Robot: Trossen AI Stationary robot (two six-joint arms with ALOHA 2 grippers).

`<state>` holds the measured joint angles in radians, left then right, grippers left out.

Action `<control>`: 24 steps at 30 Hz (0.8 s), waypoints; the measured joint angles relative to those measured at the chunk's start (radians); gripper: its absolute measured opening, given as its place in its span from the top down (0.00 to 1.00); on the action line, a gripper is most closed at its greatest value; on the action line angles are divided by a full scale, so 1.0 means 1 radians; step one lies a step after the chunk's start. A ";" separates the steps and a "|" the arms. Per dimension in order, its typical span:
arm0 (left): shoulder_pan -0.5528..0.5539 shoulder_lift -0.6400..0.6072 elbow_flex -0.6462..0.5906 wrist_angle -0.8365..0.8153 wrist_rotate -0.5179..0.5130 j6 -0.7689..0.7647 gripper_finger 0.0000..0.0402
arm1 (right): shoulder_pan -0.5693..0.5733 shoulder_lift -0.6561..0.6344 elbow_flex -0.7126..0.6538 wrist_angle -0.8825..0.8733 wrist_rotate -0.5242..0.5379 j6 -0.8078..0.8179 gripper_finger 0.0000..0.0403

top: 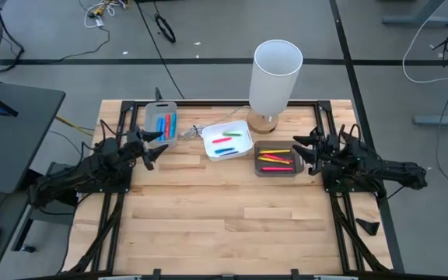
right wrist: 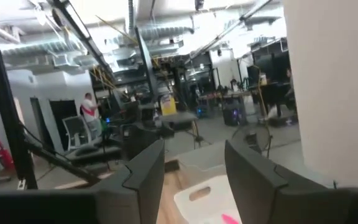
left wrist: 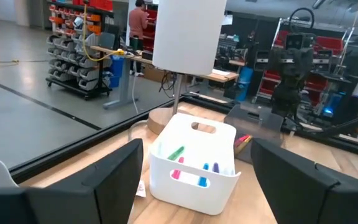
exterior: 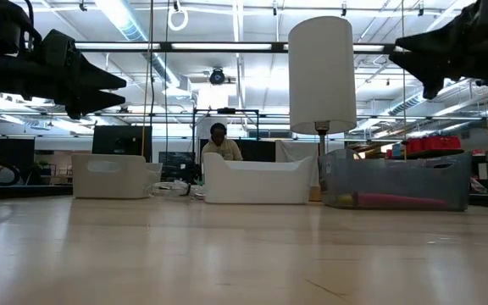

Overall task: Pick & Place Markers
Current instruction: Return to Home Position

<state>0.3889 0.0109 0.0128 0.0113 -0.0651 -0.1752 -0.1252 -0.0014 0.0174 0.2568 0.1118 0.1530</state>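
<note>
The markers lie in three small trays near the table's far edge. Blue and red ones lie in the grey tray. Green, pink and blue ones lie in the white tray. Yellow and red ones lie in the dark tray. My left gripper hovers open above the table, just on the near side of the grey tray. It faces the white tray. My right gripper hovers open just right of the dark tray. Neither holds anything.
A table lamp with a tall white shade stands on a wooden foot just beyond the white and dark trays. A cord lies between the grey and white trays. Bare wooden tabletop spreads on the trays' near side. A person is beyond the table.
</note>
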 joint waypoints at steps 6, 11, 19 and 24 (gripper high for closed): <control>0.001 0.001 0.000 -0.002 0.005 0.005 0.25 | -0.019 0.002 0.006 -0.148 0.033 0.083 0.58; 0.019 0.004 0.000 -0.005 0.017 0.006 0.25 | -0.050 0.008 0.008 -0.233 0.079 0.153 0.58; 0.029 0.105 -0.001 -0.011 0.052 -0.041 0.25 | -0.078 0.028 0.008 -0.235 0.079 0.180 0.58; 0.027 0.169 -0.001 -0.010 0.053 -0.065 0.25 | -0.077 0.053 0.008 -0.235 0.080 0.205 0.58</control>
<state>0.4160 0.1803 0.0120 0.0011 -0.0118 -0.2398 -0.2024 0.0514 0.0257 0.0216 0.1913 0.3580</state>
